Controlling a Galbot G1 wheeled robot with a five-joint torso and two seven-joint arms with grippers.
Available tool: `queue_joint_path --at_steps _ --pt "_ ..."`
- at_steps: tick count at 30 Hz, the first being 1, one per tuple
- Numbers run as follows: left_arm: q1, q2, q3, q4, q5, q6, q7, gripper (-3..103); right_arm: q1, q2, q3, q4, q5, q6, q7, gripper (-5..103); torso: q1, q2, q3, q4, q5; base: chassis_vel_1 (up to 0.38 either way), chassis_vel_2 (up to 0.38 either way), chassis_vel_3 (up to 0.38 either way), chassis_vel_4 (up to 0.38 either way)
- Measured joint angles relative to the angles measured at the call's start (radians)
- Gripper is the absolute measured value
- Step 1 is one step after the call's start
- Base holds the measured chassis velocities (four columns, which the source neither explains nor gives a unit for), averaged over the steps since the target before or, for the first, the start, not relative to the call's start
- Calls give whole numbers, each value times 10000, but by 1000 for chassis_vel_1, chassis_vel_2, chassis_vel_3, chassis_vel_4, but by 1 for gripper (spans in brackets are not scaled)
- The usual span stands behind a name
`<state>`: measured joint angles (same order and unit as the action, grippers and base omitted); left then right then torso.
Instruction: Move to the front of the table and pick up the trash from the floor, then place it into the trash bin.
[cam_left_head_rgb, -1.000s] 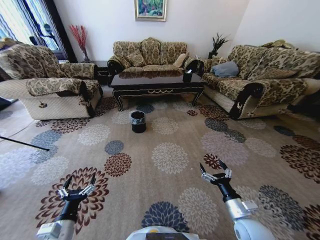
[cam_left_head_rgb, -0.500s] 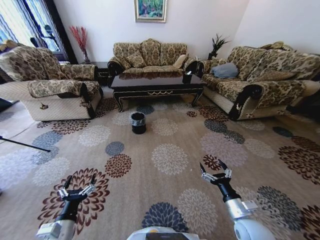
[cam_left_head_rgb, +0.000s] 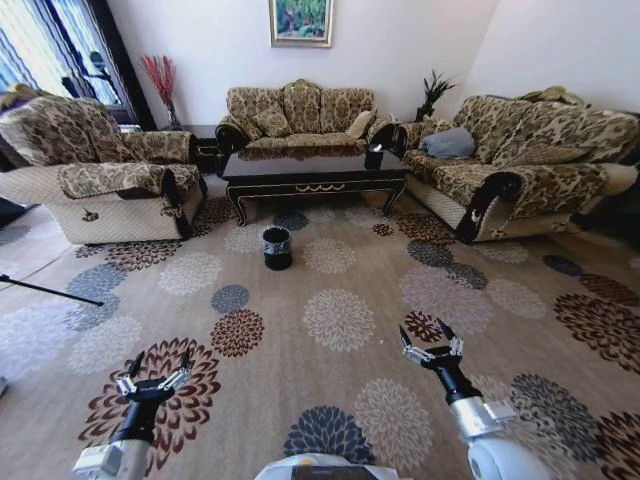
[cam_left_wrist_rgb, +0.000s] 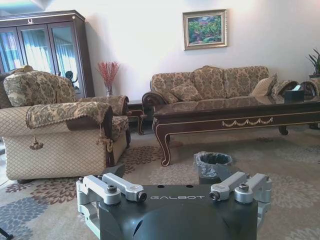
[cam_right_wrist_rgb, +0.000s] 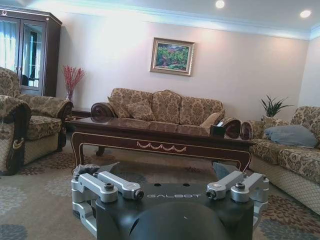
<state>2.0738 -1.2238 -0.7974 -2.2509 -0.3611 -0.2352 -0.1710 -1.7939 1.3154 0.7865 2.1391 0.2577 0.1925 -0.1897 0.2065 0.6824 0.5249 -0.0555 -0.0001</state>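
**Robot halfway across the carpet, both claws spread and empty**

From where the robot stands, the table (cam_left_head_rgb: 312, 168) sits at about twelve o'clock, well across the room, its glossy dark top running side to side in front of the middle sofa (cam_left_head_rgb: 297, 112). A black tissue box (cam_left_head_rgb: 374, 155) rests near the table's right end. The trash bin (cam_left_head_rgb: 277, 247) stands on the floor (cam_left_head_rgb: 340, 318) just in front of the table, a touch toward eleven o'clock, clear of the table legs, with its crinkly plastic liner folded over the rim. From the left wrist camera the bin shows just beside the table's near left leg.

The left gripper (cam_left_head_rgb: 153, 372) hangs low over a maroon flower medallion at roughly seven o'clock, fingers spread wide with nothing between them. The right gripper (cam_left_head_rgb: 432, 343) hovers at about five o'clock over the beige carpet, its fingers likewise spread and empty. Both are well apart from the bin and the table.

An armchair (cam_left_head_rgb: 95, 170) flanks the left at ten o'clock, a long sofa (cam_left_head_rgb: 520, 160) the right at two. A small white bit of litter shows on the carpet, just left of the right gripper's fingers.
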Motion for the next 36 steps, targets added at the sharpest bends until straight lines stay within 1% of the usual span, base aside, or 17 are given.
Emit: queue_joint_path --at_steps 12,19,20,21,31,35,36 --pt "0 0 0 0 0 0 0 100 0 0 0 0 0 0 0 100 224 542 320 0 0 0 0 0 0" --pt "0 0 0 0 0 0 0 100 0 0 0 0 0 -1 0 100 314 753 440 0 0 0 0 0 0" --pt "0 0 0 0 0 0 0 100 0 0 -1 0 0 -1 0 100 372 898 525 0 0 0 0 0 0" --pt "1 0 0 0 0 0 0 100 0 0 0 0 0 0 0 100 397 949 552 0 1 0 0 0 0" --pt "1 0 0 0 0 0 0 100 0 0 0 0 0 0 0 100 565 1352 789 0 0 0 0 0 0" --pt "0 0 0 0 0 0 0 100 0 1 0 0 0 -1 0 100 664 1574 910 0 0 0 0 0 0" --pt "0 0 0 0 0 0 0 100 0 1 0 0 0 -1 0 100 664 1574 910 0 0 0 0 0 0"
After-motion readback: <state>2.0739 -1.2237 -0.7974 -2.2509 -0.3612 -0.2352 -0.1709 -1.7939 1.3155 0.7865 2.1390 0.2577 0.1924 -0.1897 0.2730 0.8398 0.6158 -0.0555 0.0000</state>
